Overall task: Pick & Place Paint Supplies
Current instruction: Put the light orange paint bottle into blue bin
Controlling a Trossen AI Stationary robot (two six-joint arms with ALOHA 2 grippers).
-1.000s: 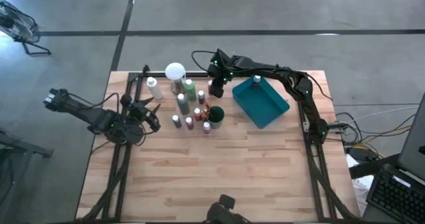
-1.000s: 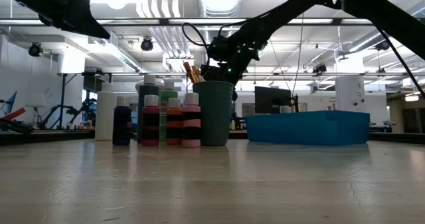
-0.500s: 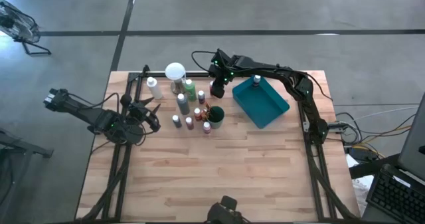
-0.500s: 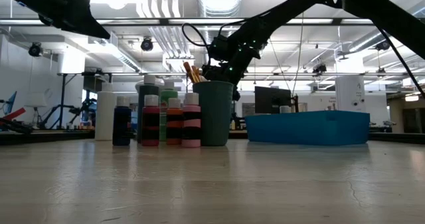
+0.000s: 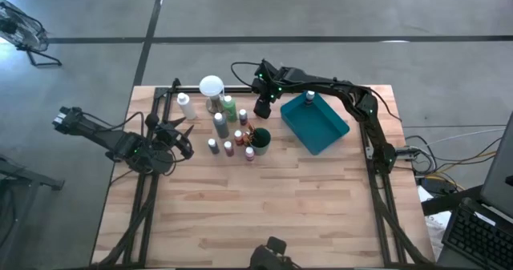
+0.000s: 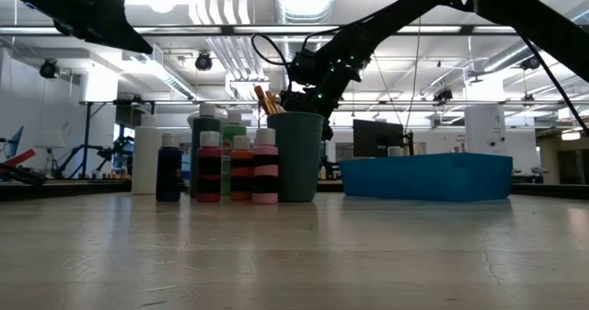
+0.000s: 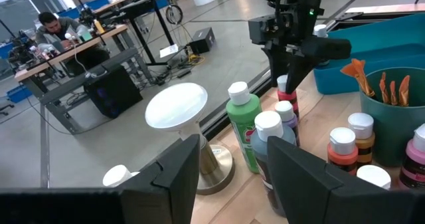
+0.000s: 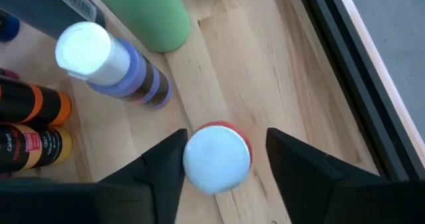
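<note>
I judge the step to be the grasp of the red bottle (image 8: 217, 161), which stands upright on the table (image 5: 280, 214) close to the far edge, just beside the tray (image 5: 325, 134).

The right gripper (image 8: 226, 134) hangs directly above it. Its fingers are partly open, one on each side of the white cap, and they hold nothing. One finger looks closer to the cap than the other, so I would centre first. Then I would go lower, so that the pads meet the body and not only the cap, and close slowly. The purple bottle (image 8: 126, 74) and the green bottle (image 8: 143, 11) stand near, so I would lift straight up before I turn toward the tray.

The left gripper (image 5: 183, 142) waits on the left side of the table, to the left of the bottles. Its fingers are apart and empty.

Now the count, from the front to the back:
- **Cup:** one cup (image 7: 398, 131), with about four brushes (image 7: 382, 88) in it.
- **Bottles on the table:** about nine, counting the red one.
- **Lamp:** one round white lamp (image 7: 176, 106) behind them.
- **Tray:** one tray, and one bottle (image 5: 309, 96) is already in it.

Some bottles hide others, so I cannot be sure of the number.
</note>
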